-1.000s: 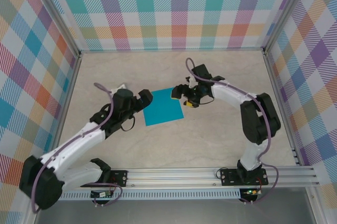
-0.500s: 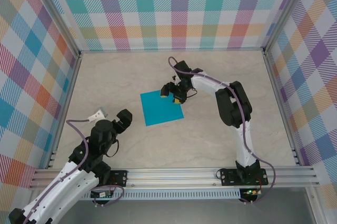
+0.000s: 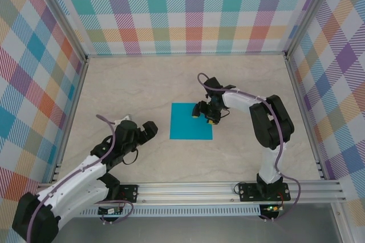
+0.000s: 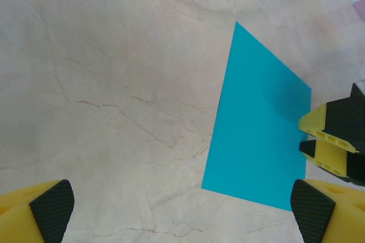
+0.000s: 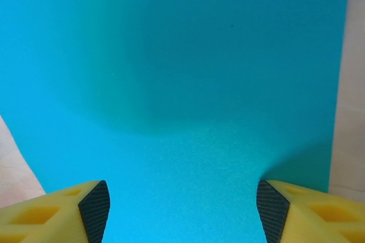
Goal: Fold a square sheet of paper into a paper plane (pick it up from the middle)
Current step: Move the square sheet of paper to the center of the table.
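Top external view: the table (image 3: 142,83) has a pale marbled top and is boxed in by checked walls (image 3: 194,9). The square sheet of paper (image 3: 189,123) lies flat near the table's middle, uncreased, with no fold begun. The right claw (image 3: 206,114) sits low over the sheet, toward its right edge in this view. The left claw (image 3: 149,130) is well apart from the sheet, off to its left, over bare table.

Right wrist view: the right claw (image 5: 182,203) stands wide. There is a pad (image 5: 94,209) at either side with flat teal paper (image 5: 182,83) between them, and nothing is pinched.

Left wrist view: the left claw (image 4: 182,209) is spread wide and empty. The sheet (image 4: 256,123) lies ahead, with the right claw (image 4: 322,136) at its far side.

Risks (judgement only, nothing observed):
- Thin paper flat on a hard top gives the pads no edge to bite. Closing may skate over it or drag it sideways.
- The claw is nearer one edge than the middle the task asks for. A pinch there could lift the sheet lopsided or set a stray crease.
- Pressing down too hard while closing could crumple or tear it.
- The left claw looks too far off to steady the sheet if it slides.

Writing: none readable. The sheet is plain, and no brand or label can be made out on the claws, table or walls.
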